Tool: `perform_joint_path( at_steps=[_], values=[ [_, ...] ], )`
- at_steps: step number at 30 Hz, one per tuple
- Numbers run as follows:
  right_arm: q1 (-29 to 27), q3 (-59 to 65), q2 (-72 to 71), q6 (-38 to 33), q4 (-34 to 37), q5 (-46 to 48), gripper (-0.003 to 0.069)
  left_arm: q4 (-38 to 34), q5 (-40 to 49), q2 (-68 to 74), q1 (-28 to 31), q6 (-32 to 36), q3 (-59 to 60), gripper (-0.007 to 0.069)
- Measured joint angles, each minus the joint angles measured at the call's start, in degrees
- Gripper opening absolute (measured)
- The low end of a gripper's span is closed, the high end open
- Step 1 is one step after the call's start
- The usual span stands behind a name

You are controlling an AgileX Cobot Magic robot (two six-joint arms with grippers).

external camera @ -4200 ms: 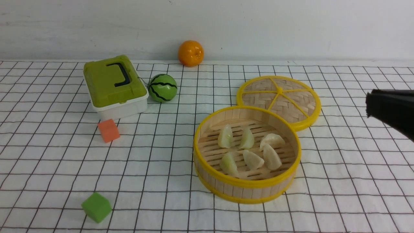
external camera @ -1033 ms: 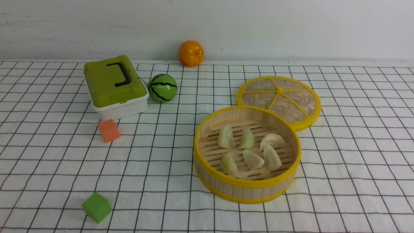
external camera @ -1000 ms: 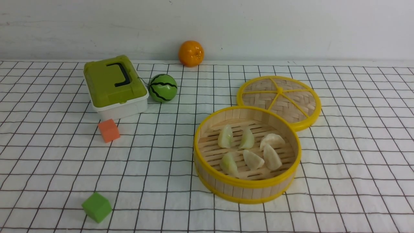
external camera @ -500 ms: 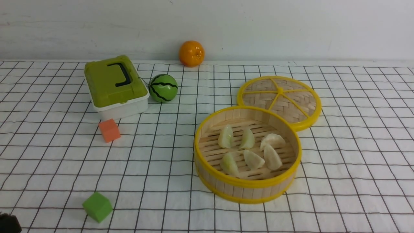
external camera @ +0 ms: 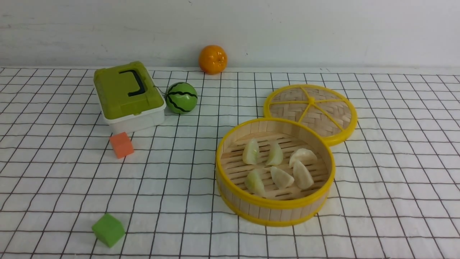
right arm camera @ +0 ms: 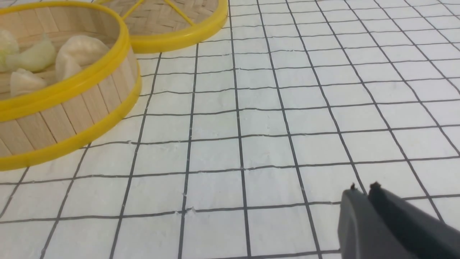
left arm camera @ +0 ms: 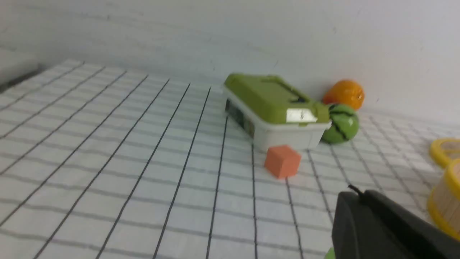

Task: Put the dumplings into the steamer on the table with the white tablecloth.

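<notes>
The table under the white tablecloth spreads across the whole front view, with neither arm in that view; the steamer sits on it right of centre, its woven lid lying flat just behind and touching its far rim; left of them stand the green-lidded box, the toy watermelon beside it, and the orange against the back wall; the orange cube lies near the box and the green cube well forward of it.

All six dumplings lie on the slatted floor inside the steamer — none shows on the cloth in any view; so the loading step looks finished, and what is in hand is, by my judgement, the retreat of the arms to rest.

The left gripper shows in its wrist view well above the cloth, its fingers pressed together on nothing; the right gripper hangs over bare cloth, apart from the steamer's wall, its fingers almost meeting with only a thin slit between the tips, and empty.

The next move calls for little — perhaps a check that nothing is left outside the basket; if the lid is wanted on, that needs a wide opening and a grasp at its yellow rim, though the task does not ask for it.
</notes>
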Motion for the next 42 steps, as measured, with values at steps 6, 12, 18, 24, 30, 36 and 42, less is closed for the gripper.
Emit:
perform_joint_path(
  at_steps=[6,12,18,24,30,36,42],
  values=[
    [0.00,0.00,0.00,0.00,0.00,0.00,0.0045,0.00,5.98,0.00,0.15,-0.20,0.80,-0.0013],
    [0.00,0.00,0.00,0.00,0.00,0.00,0.0051,-0.30,12.89,0.00,0.15,0.40,0.80,-0.0013],
    [0.00,0.00,0.00,0.00,0.00,0.00,0.0059,-0.42,13.11,0.00,0.15,5.17,0.80,-0.0013],
    [0.00,0.00,0.00,0.00,0.00,0.00,0.0067,-0.42,13.11,0.00,0.20,6.84,0.80,-0.0013],
    [0.00,0.00,0.00,0.00,0.00,0.00,0.0076,-0.42,13.11,0.00,0.20,6.89,0.80,-0.0013],
    [0.00,0.00,0.00,0.00,0.00,0.00,0.0083,-0.42,13.11,0.00,0.20,6.90,0.80,-0.0013],
    [0.00,0.00,0.00,0.00,0.00,0.00,0.0092,-0.42,13.11,0.00,0.20,6.90,0.80,-0.0013]
  ],
)
